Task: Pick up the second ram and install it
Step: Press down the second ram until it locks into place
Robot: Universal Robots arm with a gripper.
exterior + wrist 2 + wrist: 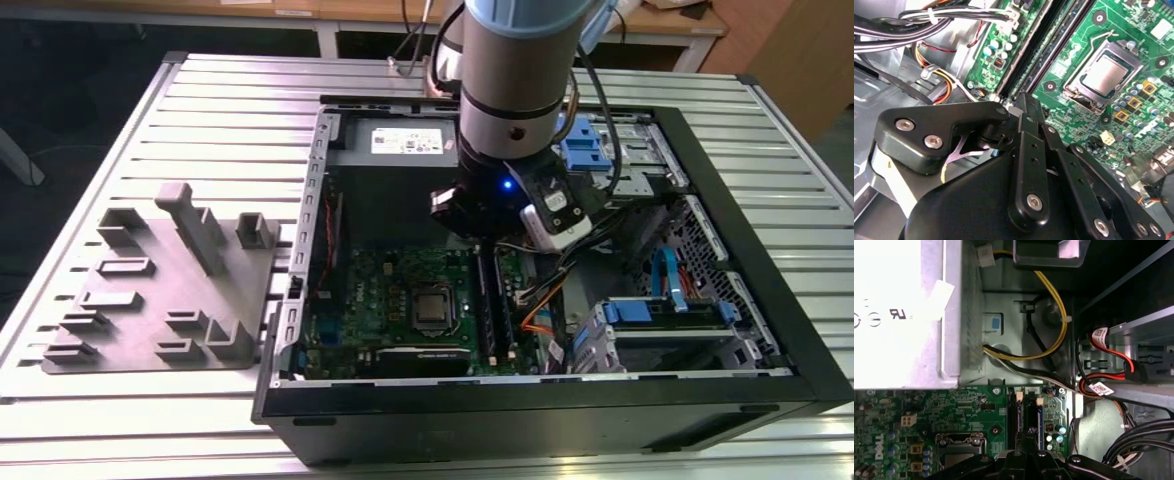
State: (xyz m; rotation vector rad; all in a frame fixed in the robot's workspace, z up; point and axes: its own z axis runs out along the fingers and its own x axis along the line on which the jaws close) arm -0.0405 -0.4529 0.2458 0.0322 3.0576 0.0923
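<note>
My gripper (491, 243) hangs inside the open computer case, at the far end of the long memory slots on the green motherboard (387, 300). In the second wrist view its black fingers (1023, 102) come together into one narrow tip, shut, right over the slot ends. A thin dark ram (1050, 50) stands on edge in the slots and runs away from that tip. It also shows in the first wrist view as a dark strip (1033, 417) just beyond my gripper (1026, 446). Whether the tip touches the ram is hidden by the gripper body.
The processor socket (430, 310) lies beside the slots. Cable bundles (929, 20) and a drive cage with blue clips (667, 310) crowd the case on the exterior view's right. A grey tray with upright blocks (160, 290) sits on the slatted table at that view's left.
</note>
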